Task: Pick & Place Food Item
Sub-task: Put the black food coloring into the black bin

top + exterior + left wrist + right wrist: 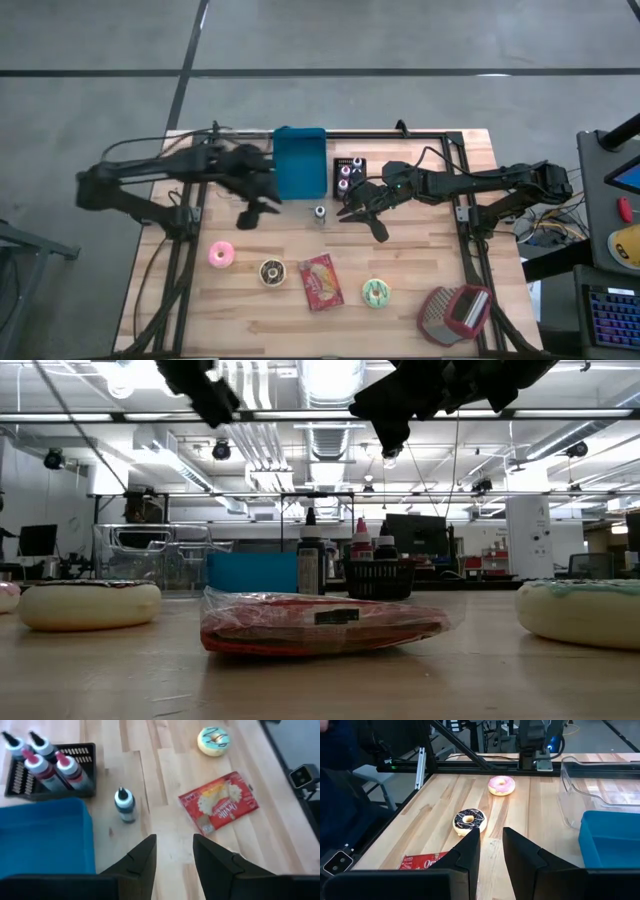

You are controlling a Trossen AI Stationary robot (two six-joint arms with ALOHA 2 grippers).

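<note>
While both arms hang above the counter (420, 250), the left gripper (254, 212) sits beside the blue bin (300, 163), its fingers (142, 857) spread with nothing between them; the right gripper (362, 213) hovers near the small bottle (320, 214), fingers (522, 852) apart and empty; the popcorn packet (320, 281) lies flat between the chocolate donut (272, 271) and the green donut (377, 292); the pink donut (221, 254) rests farther left.

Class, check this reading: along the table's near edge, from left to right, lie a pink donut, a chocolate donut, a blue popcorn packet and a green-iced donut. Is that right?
Not quite. The popcorn packet is red, not blue, as the high view shows. The rest stands: pink donut, chocolate donut, then green-iced donut.
</note>
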